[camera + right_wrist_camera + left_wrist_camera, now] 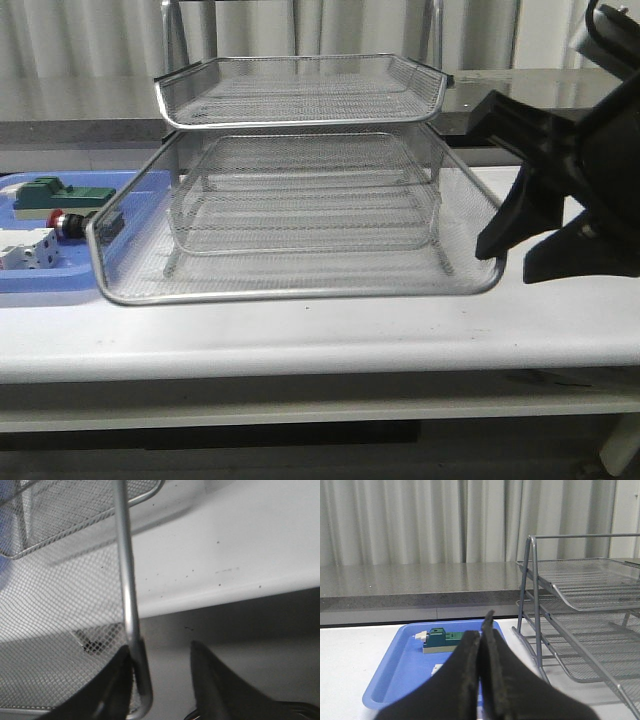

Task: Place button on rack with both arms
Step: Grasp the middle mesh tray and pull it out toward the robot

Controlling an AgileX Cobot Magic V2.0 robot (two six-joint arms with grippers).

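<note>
The rack (300, 190) fills the middle of the table (330, 335), its lowest tray pulled forward. Above that tray's front half the way in is open; farther back the upper tiers roof it. Left of the rack, the blue tray (40, 282) nearly touches it, closing that side.

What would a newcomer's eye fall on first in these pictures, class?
First, the rack, a silver wire-mesh stand filling the middle of the table, its lowest tray pulled forward. Next, the right gripper, dark and large at the tray's front right corner, its fingers either side of the rim wire. Last, the blue tray at far left, holding the red-headed button.
</note>
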